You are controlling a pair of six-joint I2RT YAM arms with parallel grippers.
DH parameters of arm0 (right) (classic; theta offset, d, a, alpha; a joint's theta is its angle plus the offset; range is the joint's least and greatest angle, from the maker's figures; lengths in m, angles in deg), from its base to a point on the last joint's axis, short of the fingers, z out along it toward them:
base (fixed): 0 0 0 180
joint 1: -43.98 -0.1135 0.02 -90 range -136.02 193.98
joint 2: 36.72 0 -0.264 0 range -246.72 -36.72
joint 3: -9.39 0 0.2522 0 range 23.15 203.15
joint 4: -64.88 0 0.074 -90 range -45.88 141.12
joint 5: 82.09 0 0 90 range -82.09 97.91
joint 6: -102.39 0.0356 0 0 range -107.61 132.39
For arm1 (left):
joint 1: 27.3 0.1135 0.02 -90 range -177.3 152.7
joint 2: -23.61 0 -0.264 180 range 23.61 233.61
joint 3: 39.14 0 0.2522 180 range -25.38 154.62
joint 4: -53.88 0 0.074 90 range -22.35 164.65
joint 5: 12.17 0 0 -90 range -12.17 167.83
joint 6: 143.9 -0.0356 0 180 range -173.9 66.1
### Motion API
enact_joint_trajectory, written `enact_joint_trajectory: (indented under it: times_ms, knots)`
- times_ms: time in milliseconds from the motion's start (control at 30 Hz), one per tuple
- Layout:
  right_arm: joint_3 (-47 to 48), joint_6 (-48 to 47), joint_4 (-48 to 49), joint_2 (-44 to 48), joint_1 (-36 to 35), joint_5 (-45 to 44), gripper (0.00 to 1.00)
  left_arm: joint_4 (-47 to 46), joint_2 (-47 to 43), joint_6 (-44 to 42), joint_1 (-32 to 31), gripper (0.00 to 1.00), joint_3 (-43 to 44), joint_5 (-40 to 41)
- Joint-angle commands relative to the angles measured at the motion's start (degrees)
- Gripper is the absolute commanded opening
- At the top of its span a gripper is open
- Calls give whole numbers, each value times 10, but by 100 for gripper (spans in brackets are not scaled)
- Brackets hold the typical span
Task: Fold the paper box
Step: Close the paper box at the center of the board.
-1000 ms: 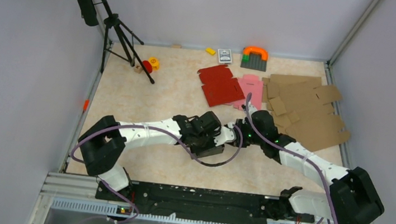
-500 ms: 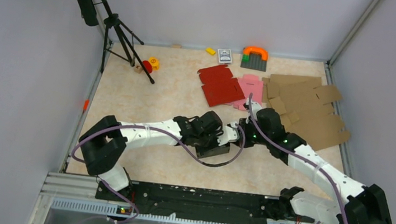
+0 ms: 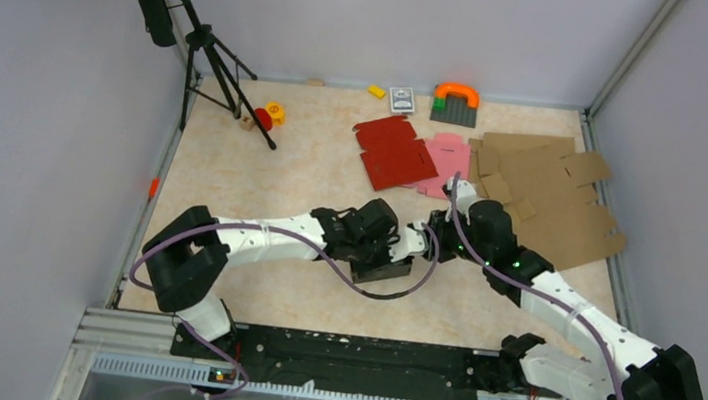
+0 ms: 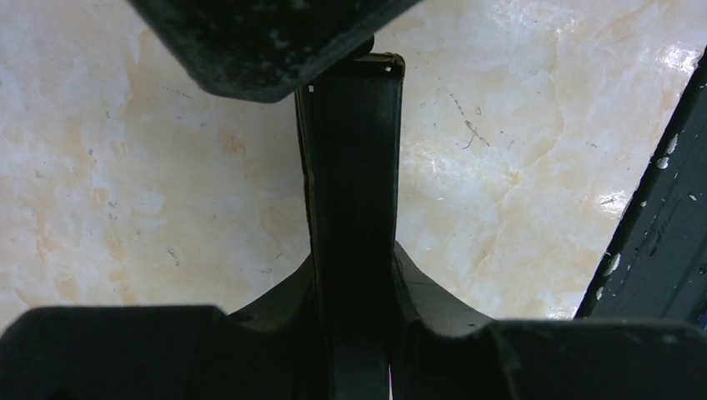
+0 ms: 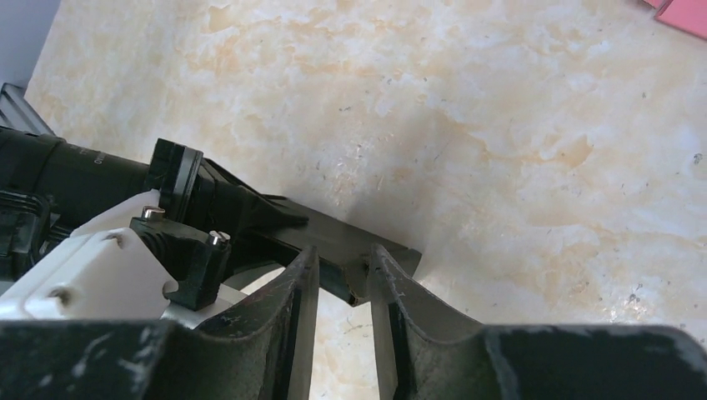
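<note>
The left tool [image 4: 354, 275] is clamped on the paper box [image 4: 350, 167]. Its two fingers press on both sides of a black panel that stands on edge between them and runs straight out from the grip. The right tool [image 5: 342, 267] faces it from the opposite side, with its fingers parted by a narrow gap through which the marbled tabletop [image 3: 262, 179] shows. A corner of the black box sits right at those fingertips, but whether it touches them cannot be told. From above, the two tools meet almost tip to tip over the box.

The box sits on the arms' side of the red blank [image 3: 394, 152], well apart from it. A pink blank [image 3: 448, 155] lies flat against the red blank's right edge. Brown cardboard sheets [image 3: 547, 197] spread further to the red blank's right. Behind the red blank, near the back wall, stands an orange arch block [image 3: 456, 94]. Off to the red blank's left is a black tripod [image 3: 211, 53].
</note>
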State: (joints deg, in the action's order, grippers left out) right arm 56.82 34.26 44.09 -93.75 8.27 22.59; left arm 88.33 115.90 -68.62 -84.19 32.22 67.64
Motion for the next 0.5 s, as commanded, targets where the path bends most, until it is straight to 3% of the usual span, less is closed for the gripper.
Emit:
enact_joint_trajectory:
  times_ms: [0,133,333,467]
  knots:
    - [3,-15,46,-12,-17,92,30,-25,24,18,-1,29,6,6]
    - [5,-14,34,-27,-18,108,36,-21,24,20,-1,29,9,7]
    - [-50,17,72,33,-16,75,33,-27,25,22,-2,30,6,3]
    - [-88,47,121,65,2,80,36,-30,22,23,-1,38,0,7]
